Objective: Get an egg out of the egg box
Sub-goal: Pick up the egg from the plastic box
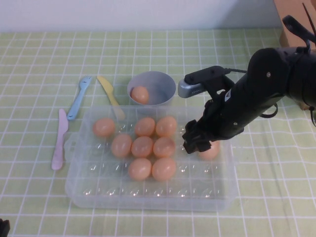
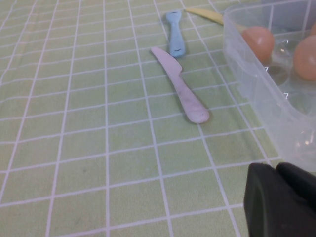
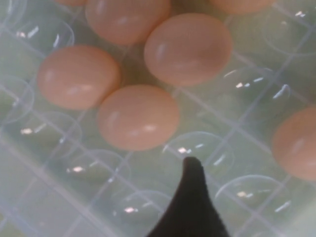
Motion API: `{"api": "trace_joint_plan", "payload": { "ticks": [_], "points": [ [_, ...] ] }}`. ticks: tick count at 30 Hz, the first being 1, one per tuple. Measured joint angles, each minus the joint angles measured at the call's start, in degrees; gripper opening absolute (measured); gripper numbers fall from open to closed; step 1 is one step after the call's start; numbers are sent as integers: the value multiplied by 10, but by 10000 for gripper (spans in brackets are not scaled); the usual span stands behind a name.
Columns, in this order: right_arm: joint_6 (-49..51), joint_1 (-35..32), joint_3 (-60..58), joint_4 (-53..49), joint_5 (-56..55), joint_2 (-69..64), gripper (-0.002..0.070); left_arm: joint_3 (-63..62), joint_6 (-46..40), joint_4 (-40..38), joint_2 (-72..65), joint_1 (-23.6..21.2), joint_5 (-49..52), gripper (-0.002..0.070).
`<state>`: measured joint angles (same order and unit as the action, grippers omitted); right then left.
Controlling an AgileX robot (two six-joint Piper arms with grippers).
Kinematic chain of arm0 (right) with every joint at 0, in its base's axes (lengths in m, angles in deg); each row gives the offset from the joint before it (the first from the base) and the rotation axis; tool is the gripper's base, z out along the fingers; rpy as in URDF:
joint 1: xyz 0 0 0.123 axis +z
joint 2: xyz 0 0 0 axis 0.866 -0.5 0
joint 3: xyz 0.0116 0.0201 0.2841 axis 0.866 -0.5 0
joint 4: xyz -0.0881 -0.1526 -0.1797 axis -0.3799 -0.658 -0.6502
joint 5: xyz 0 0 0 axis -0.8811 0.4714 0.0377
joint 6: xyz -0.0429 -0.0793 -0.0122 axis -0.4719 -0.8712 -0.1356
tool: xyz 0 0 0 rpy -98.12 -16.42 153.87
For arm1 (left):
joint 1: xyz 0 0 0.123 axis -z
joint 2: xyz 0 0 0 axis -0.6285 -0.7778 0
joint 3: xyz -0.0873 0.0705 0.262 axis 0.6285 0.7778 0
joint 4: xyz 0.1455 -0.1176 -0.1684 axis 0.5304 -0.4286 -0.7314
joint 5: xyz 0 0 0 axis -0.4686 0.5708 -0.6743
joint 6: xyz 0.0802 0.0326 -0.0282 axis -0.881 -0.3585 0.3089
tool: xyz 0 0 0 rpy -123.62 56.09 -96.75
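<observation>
Work surface: a table covered with a light green cloth (image 1: 39, 64) ruled in a white grid, running back to a plain pale wall (image 1: 138, 12). A brown wooden object (image 1: 291, 19) stands at the far right corner, partly behind the right arm.

The egg box (image 1: 79, 187), a clear plastic tray with rows of round dimples, lies near the middle of the cloth. In the high view 8 peach-orange eggs form a cluster in its left and centre part. A further egg (image 1: 211, 150) lies apart from them toward the right side of the box, partly hidden behind the right gripper.

Just beyond the far edge of the box stands a grey-blue cup (image 1: 165, 89) with 1 egg inside. Left of the box lie 3 plastic utensils: a pink knife (image 1: 59, 140), a blue utensil (image 1: 79, 97) and a yellow knife (image 1: 108, 94) whose near end reaches the far rim of the box.

The right gripper (image 1: 197, 140) hangs low over the right part of the box, just beside the separate egg. In the right wrist view only 1 dark fingertip (image 3: 191, 197) shows, above empty dimples; how far the claw is open cannot be told, but it has hold of nothing.

The left gripper (image 2: 284, 202) appears only as a dark shape at the edge of the left wrist view, low over the cloth beside the left wall of the box; its opening cannot be told.
</observation>
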<state>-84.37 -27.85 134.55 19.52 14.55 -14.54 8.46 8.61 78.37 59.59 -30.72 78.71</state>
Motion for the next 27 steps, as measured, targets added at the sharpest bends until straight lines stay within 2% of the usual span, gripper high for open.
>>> {"api": "trace_joint_plan", "payload": {
  "ticks": [10, 24, 27],
  "points": [
    [-240, 0, 14, -34, 38, -7, 494, 0, 0, 0, 0, 0, 0, 0],
    [-264, 0, 14, -59, 5, -52, 494, 0, 0, 0, 0, 0, 0, 0],
    [-239, 0, 14, -61, -4, -52, 494, 0, 0, 0, 0, 0, 0, 0]
  ]
}}
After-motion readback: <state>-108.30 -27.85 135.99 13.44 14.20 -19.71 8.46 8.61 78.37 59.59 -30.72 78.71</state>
